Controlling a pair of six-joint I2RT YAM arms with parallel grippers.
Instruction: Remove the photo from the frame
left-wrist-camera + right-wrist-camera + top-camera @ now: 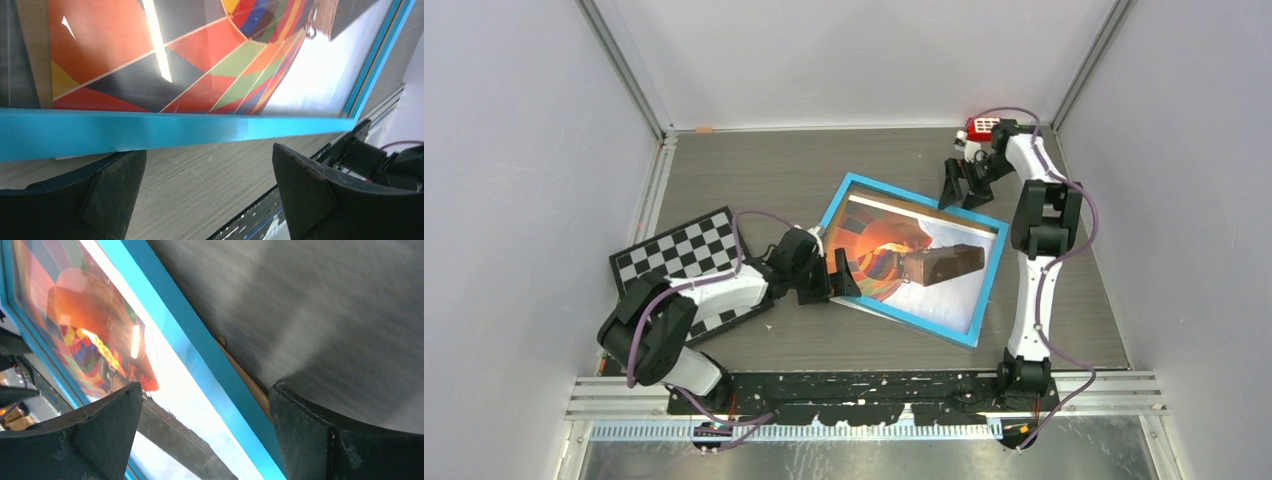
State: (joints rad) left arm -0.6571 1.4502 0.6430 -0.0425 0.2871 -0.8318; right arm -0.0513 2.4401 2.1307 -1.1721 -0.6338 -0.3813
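Jaws on both arms are standing wide and gripping nothing. The left jaws are sitting at the left short edge of the frame (150, 132) close to its near corner, with the blue border running across just ahead of the fingers (310, 195), while the right jaws are hanging at the far long edge toward the back-right corner. Frame is lying face up and skewed on the table (754, 175) with the photo (879, 245) sitting inside it, and a chequered board (684, 245) is lying off to the left, partly under the left arm.

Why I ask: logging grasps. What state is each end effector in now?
Left end effector: open, holding nothing, at the frame's left edge.
Right end effector: open, holding nothing, at its far edge.
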